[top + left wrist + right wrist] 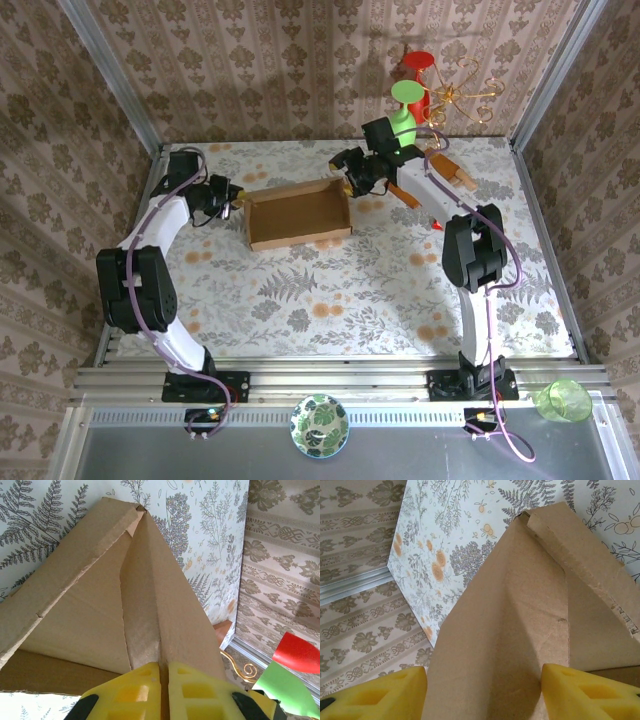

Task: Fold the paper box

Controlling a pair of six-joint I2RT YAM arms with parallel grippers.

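While the left gripper (164, 672) pinches one paper box (75, 605) wall, the right gripper (482, 692) stands wide astride the other — unclamped, we judge; it may spring open.

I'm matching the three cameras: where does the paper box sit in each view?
Top external: paper box just above centre.
Left wrist: paper box across left and centre.
Right wrist: paper box across centre and right.
Shared landmark: the floral tabletop beneath it.
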